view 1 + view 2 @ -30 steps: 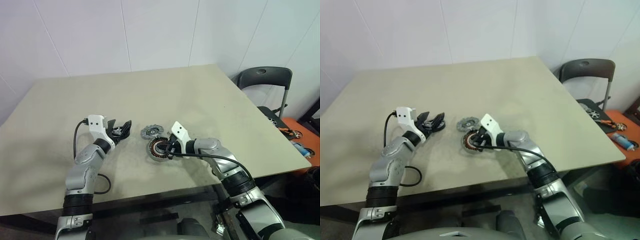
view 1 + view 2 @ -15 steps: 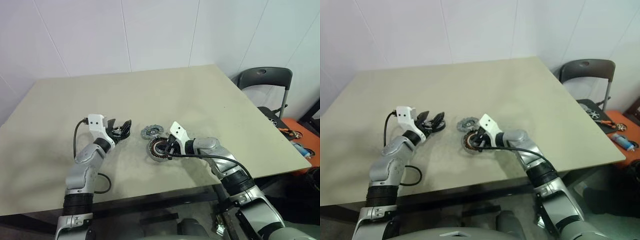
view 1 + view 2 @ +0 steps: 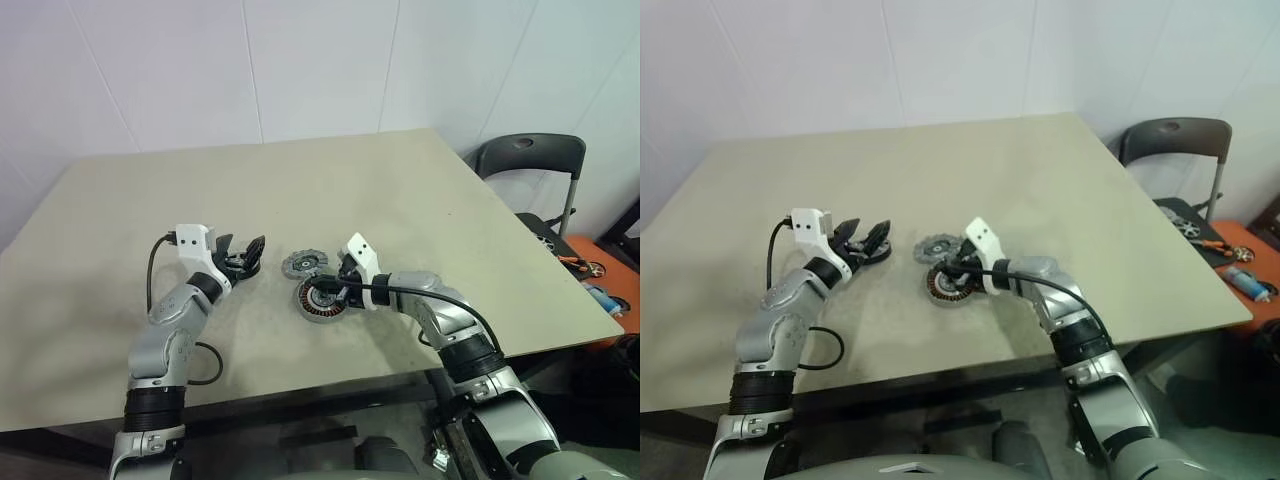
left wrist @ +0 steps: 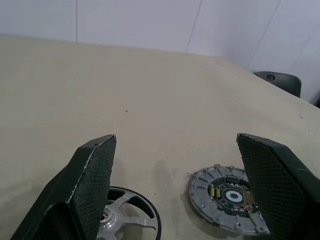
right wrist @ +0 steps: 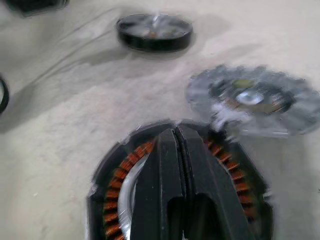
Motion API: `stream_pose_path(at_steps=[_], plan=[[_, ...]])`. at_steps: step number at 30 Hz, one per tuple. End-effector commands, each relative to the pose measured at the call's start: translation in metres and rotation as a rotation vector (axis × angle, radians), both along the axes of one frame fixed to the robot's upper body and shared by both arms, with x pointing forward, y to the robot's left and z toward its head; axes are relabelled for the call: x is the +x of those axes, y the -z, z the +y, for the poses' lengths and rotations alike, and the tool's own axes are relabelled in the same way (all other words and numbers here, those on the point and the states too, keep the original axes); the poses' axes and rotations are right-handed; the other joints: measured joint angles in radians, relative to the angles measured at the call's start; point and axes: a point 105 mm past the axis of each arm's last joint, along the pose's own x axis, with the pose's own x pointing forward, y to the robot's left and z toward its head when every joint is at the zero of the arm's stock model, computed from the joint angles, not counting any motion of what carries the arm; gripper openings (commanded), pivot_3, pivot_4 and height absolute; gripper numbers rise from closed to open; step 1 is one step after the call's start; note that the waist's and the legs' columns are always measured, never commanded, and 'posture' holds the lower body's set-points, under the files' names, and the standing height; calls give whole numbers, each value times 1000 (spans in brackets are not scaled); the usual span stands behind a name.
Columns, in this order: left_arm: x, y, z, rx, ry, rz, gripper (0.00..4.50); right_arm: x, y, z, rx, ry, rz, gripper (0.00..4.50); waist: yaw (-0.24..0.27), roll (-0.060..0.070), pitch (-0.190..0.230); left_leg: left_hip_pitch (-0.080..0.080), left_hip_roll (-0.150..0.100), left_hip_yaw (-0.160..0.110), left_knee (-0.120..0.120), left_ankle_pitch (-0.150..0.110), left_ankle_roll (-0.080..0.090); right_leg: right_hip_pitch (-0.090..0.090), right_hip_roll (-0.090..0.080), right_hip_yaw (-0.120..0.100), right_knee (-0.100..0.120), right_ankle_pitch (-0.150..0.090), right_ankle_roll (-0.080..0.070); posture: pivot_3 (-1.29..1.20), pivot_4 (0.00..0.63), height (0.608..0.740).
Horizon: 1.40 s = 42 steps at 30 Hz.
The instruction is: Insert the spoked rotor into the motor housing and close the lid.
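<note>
**With the Rotor Untouched, Risks Sat at Both Hands**

While the broad beige table (image 3: pixel 420 200) lay mostly bare, the task's parts crowded its near middle. Largest of them, the round dark-rimmed motor housing with its ring of copper-brown windings (image 3: pixel 318 298) lay flat, and the right gripper (image 5: pixel 176 165), its black fingers clenched together on nothing, hung over it, tips at or near the windings. A push from there could, I judged, scuff the copper or slide the housing into the small grey jagged-edged lid (image 3: pixel 303 264), which lay just beside it on the far side.

Well to the left lay the flat black-rimmed, silver-spoked rotor (image 4: pixel 127 220). The left gripper (image 3: pixel 243 257) stood spread wide above it, grasping nothing. Closing carelessly could tip the thin wheel on edge, or pinch a spoke instead of the rim.

Between rotor and housing sat the lid, close to the straight path, and the right arm (image 3: pixel 420 295) covered the housing's seat. A dark folding chair (image 3: pixel 528 160) stood beyond the table's right corner.
</note>
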Motion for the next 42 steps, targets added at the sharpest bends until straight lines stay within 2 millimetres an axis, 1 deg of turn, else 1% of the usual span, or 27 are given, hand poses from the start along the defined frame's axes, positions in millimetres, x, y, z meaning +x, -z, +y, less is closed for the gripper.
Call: stream_pose_path(at_steps=[1, 2, 4, 6, 8, 12, 15, 17, 19, 23, 29, 32, 36, 38, 40, 42], plan=[[0, -21, -3, -3, 7, -66, 4110, -13, 8, 0, -59, -70, 5, 32, -1, 0, 0, 0, 0, 0, 0, 0, 0, 0, 0, 0, 0, 0, 0, 0, 0, 740], [0, -20, -2, -3, 5, -64, 4110, -15, 11, -2, -74, -78, 9, 32, -1, 0, 0, 0, 0, 0, 0, 0, 0, 0, 0, 0, 0, 0, 0, 0, 0, 740], [0, -20, -1, -3, 2, -60, 4110, -14, 16, -6, -105, -64, 4, 32, -1, 0, 0, 1, 0, 0, 0, 0, 0, 1, 0, 0, 0, 0, 0, 0, 0, 740], [0, -19, -1, -1, 0, -58, 4110, -10, 15, -8, -104, -45, -7, 32, -2, 0, 0, 2, 0, 0, 0, 0, 0, 2, 0, 0, 1, 0, 0, 0, 0, 740], [0, -19, -1, 0, 1, -57, 4110, -3, 6, -7, -64, -16, -27, 32, -2, 0, 0, 2, 0, 0, 1, 0, 0, 2, 0, 0, 1, 0, 0, 0, 0, 740], [-1, -20, -4, -1, 7, -57, 4110, 10, -20, -4, 75, 44, -21, 32, -2, 0, 0, 2, 0, 0, 1, 0, 0, 3, 0, 0, 1, 0, 0, 0, 0, 740], [-1, -20, -5, -1, 9, -56, 4110, 14, -30, -4, 138, 64, 10, 32, -1, 0, 0, 1, 0, 0, 1, 0, 0, 1, 0, 0, 1, 0, 0, 0, 0, 740], [-2, -20, -5, -1, 10, -55, 4110, 16, -34, -5, 171, 82, 38, 32, -1, 0, 0, 0, 0, 0, 1, 0, 0, 0, 0, 0, 1, 0, 0, 0, 0, 740], [-2, -20, -5, 0, 9, -54, 4110, 15, -34, -5, 176, 86, 53, 32, -1, 0, 0, 0, 0, 0, 0, 0, 0, 0, 0, 0, 0, 0, 0, 0, 0, 740], [-2, -20, -3, 2, 6, -52, 4110, 10, -22, -4, 114, 61, 49, 32, -1, 0, 0, 0, 0, 0, 0, 0, 0, 0, 0, 0, 0, 0, 0, 0, 0, 740], [-1, -20, -1, 2, 2, -50, 4110, -2, -11, 0, 68, 7, 65, 32, -2, 0, 0, 0, 0, 0, 0, 0, 0, 0, 0, 0, 0, 0, 0, 0, 0, 740], [-1, -19, -1, 2, 0, -48, 4110, -9, 5, -1, -18, -19, 49, 32, -3, 0, 0, 0, 0, 0, 0, 0, 0, 0, 0, 0, 0, 0, 0, 0, 0, 740], [-1, -17, -1, 1, -1, -45, 4110, -9, 15, -5, -72, -11, 35, 32, -3, 0, 0, 1, 0, 0, 0, 0, 0, 1, 0, 0, 1, 0, 0, 0, 0, 740], [-1, -17, -1, 0, 0, -43, 4110, -3, 10, -5, -39, 22, 19, 32, -3, 0, 0, 1, 0, 0, 1, 0, 0, 1, 0, 0, 1, 0, 0, 0, 0, 740], [-1, -16, -2, 1, 1, -42, 4110, 3, -4, -3, 41, 52, 15, 32, -3, 0, 0, 2, 0, 0, 1, 0, 0, 1, 0, 0, 1, 0, 0, 0, 0, 740], [-2, -16, -2, 0, 2, -42, 4110, 6, -13, -2, 94, 65, 17, 32, -3, 0, 0, 1, 0, 0, 1, 0, 0, 1, 0, 0, 1, 0, 0, 0, 0, 740]])
